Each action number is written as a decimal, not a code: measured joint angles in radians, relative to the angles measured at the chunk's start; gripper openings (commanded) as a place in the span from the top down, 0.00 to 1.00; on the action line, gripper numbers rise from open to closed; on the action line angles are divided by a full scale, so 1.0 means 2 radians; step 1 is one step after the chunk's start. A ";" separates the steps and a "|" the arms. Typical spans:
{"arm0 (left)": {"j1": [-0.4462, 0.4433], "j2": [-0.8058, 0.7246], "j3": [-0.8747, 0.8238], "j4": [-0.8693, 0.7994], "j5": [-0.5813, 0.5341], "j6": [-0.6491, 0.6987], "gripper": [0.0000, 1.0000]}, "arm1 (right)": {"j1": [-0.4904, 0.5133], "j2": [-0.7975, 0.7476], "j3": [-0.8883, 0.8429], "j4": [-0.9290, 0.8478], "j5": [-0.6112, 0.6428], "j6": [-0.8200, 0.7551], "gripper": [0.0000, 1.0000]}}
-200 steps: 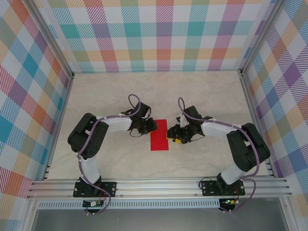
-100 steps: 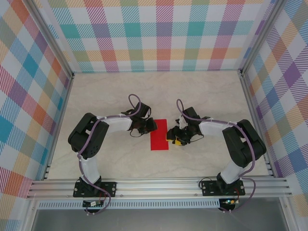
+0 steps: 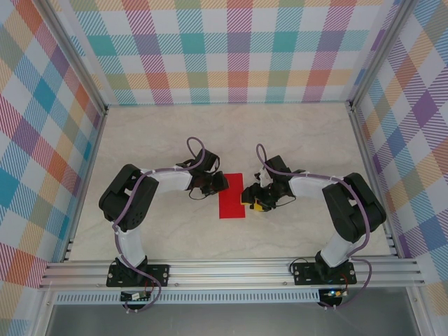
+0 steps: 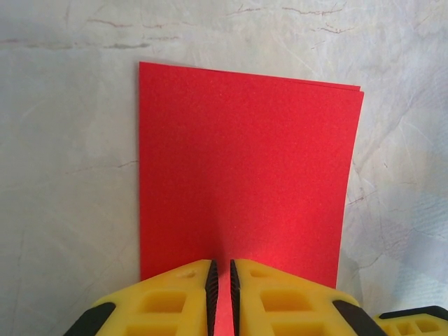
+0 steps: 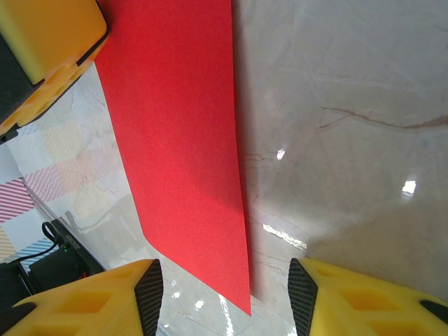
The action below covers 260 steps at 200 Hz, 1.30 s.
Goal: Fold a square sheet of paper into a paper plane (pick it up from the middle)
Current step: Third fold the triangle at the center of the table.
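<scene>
The square sheet of paper (image 3: 232, 199) lies flat on the marble table as a bright red upright rectangle, two layers showing at its far corner (image 4: 245, 168). My left gripper (image 3: 221, 183) sits over the sheet's left edge. Its yellow jaws (image 4: 222, 273) are shut to a thin slit with red showing through, and I cannot tell whether they pinch the paper. My right gripper (image 3: 247, 197) is low at the sheet's right edge. It stands open (image 5: 224, 297), with one corner and long edge of the red sheet (image 5: 175, 140) between its fingers, untouched.
The marble tabletop (image 3: 294, 133) is walled by checked panels on three sides, with an aluminium rail (image 3: 231, 273) along the near edge. A yellow finger of the left gripper (image 5: 42, 49) shows in the right wrist view beside the paper.
The right gripper has edged a little left toward the sheet's right edge and its jaws have widened slightly. The left gripper and the sheet have not moved.
</scene>
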 measured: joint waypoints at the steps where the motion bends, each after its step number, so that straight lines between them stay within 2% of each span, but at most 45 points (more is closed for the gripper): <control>1: 0.000 0.000 0.000 0.000 0.000 0.000 0.84 | 0.000 0.000 0.000 0.000 0.000 0.000 0.47; 87: 0.000 0.000 -0.003 0.009 0.001 0.000 0.84 | 0.000 0.019 0.001 0.027 -0.024 0.007 0.50; 121: 0.000 0.000 -0.003 0.010 0.004 0.000 0.84 | 0.000 0.026 0.002 0.036 -0.034 0.014 0.54; 200: 0.000 0.001 -0.004 0.011 0.004 0.000 0.84 | 0.001 0.036 0.004 0.056 -0.051 0.023 0.54; 230: 0.000 0.001 -0.004 0.011 0.004 0.000 0.84 | 0.001 0.037 0.007 0.054 -0.045 0.027 0.53; 260: 0.000 0.001 -0.004 0.011 0.004 0.000 0.84 | 0.009 0.027 0.014 0.026 -0.010 0.025 0.53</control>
